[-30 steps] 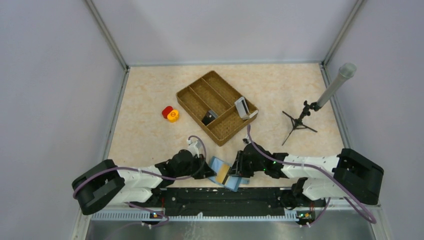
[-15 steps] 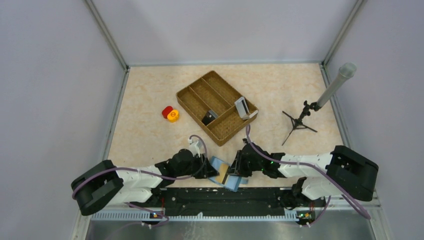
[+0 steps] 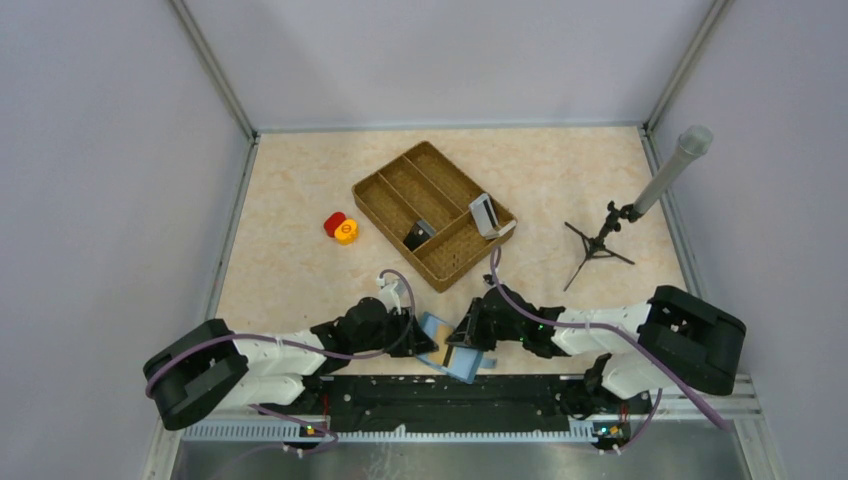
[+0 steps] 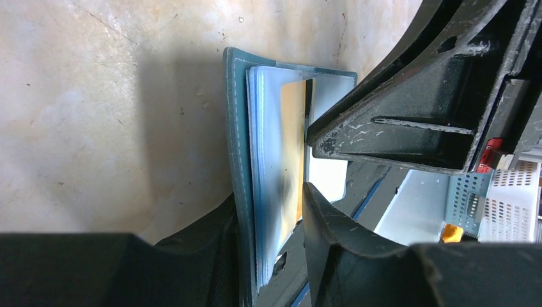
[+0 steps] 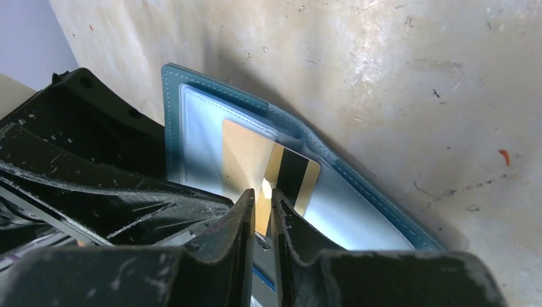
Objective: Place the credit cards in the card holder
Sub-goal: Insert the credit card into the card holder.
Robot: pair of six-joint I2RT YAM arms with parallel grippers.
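The card holder (image 3: pixel 433 326) lies open at the table's near edge between both arms; its teal cover (image 4: pixel 235 121) and paler inner panels (image 5: pixel 201 137) show. A tan credit card (image 5: pixel 291 171) with a black stripe sits partly inside a panel slot (image 4: pixel 292 144). My left gripper (image 4: pixel 268 192) is open and straddles the holder's edge: one finger lies against the outer cover, the other stands just off the panels. My right gripper (image 5: pixel 262 195) has its fingers almost together, tips at the tan card's near edge. In the top view both grippers, left (image 3: pixel 422 342) and right (image 3: pixel 462 340), meet over the holder.
A brown woven divided tray (image 3: pixel 400 185) stands mid-table with a pale item (image 3: pixel 483 213) and a dark item (image 3: pixel 418 236) in it. Red and yellow round pieces (image 3: pixel 340 228) lie to its left. A small tripod with a grey tube (image 3: pixel 600 240) stands right. A metal rail (image 3: pixel 440 395) borders the near edge.
My left gripper has opened off the holder's edge. My right gripper's fingers have drawn closer together, and the right arm has pushed a little leftward toward the holder.
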